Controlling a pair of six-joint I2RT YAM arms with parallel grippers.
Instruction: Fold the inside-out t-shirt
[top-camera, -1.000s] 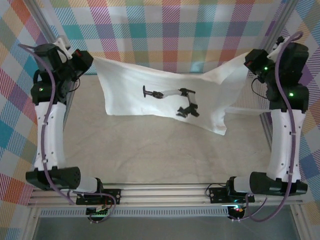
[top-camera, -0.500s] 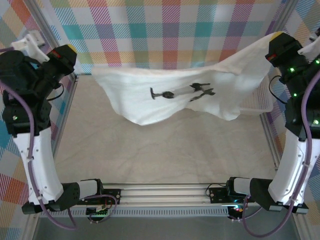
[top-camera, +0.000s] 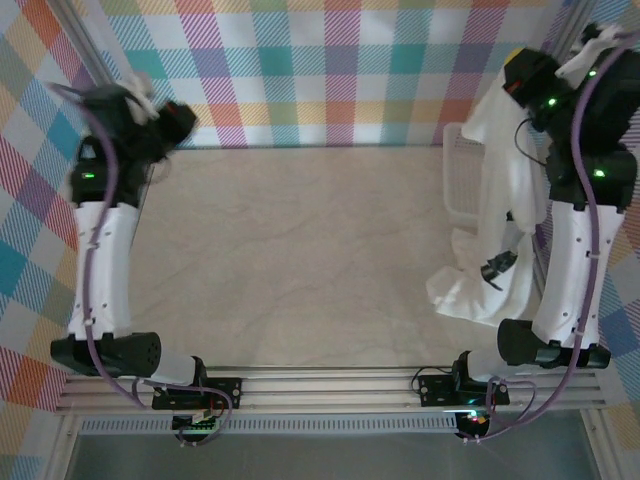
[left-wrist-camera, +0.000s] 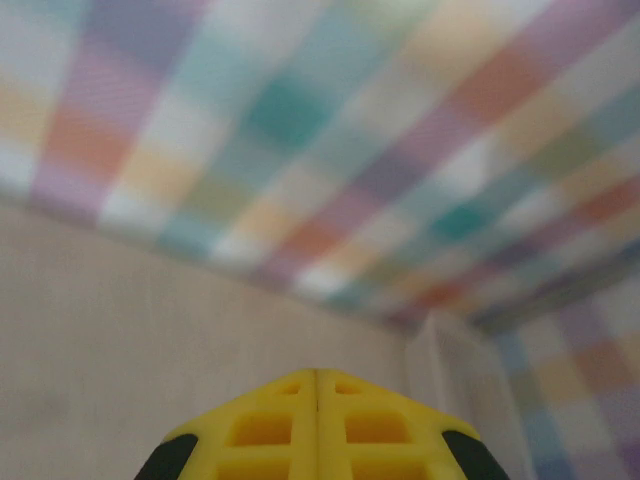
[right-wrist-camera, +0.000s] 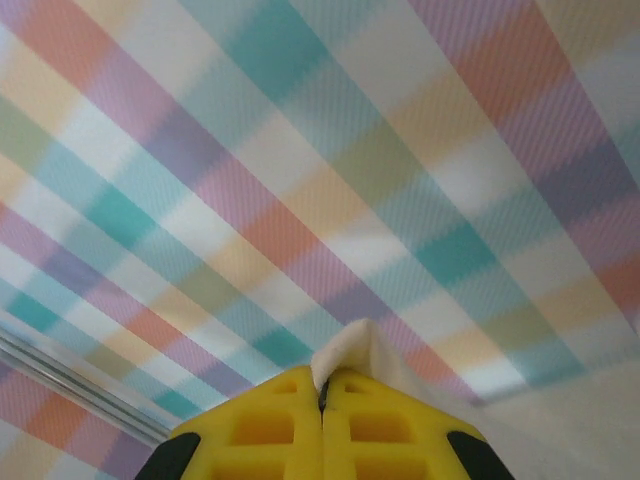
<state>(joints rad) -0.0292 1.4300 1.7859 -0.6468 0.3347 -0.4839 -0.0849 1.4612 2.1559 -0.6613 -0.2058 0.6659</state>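
The left gripper (top-camera: 184, 118) is raised at the far left corner of the table (top-camera: 300, 250), close to the plaid wall (top-camera: 330, 70). In its wrist view the yellow fingers (left-wrist-camera: 270, 425) are pressed flat together with nothing between them, above bare tabletop. The middle of the table holds nothing that would be in the way.

To the right, a white mesh basket (top-camera: 456, 170) stands at the far right edge of the table, and its right part is hidden behind hanging cloth. The shirt (top-camera: 495, 190) hangs there as one long, narrow drape from the right gripper (top-camera: 514, 60), which is held high in the far right corner. In the right wrist view a small peak of white cloth pokes up from between the closed yellow fingers (right-wrist-camera: 275, 425), so they are pinching a fold of the shirt.

The cloth is white, thin and twisted into vertical folds. Its lower end rests crumpled on the table just beside the right arm (top-camera: 565, 260), which overlaps its right edge. A dark patch (top-camera: 497, 268) shows low on the drape.
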